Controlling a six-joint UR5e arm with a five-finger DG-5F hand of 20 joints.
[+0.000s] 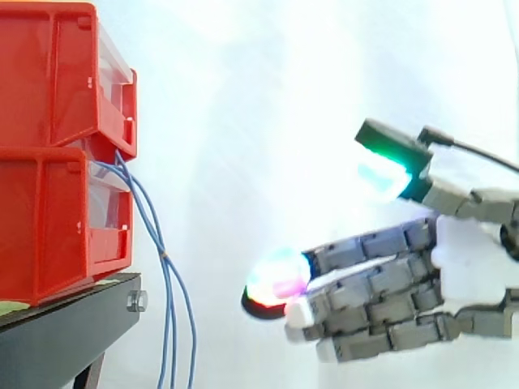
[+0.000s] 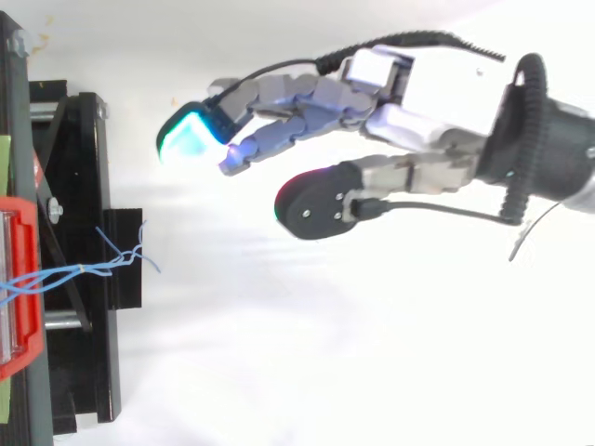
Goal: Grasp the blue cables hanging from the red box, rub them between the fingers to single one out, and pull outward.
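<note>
Hand [image 1: 466,261] open, fingers straight, holding nothing, well apart from blue cables [image 1: 163,254], cables hang from red bins [image 1: 49,219], lower ends cut off in side view.

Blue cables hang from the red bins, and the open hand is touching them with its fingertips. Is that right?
Not quite. The blue cables do hang from the red bins and the hand is open, but it is not touching them: the side view shows a clear gap between its fingertips and the cables.
</note>
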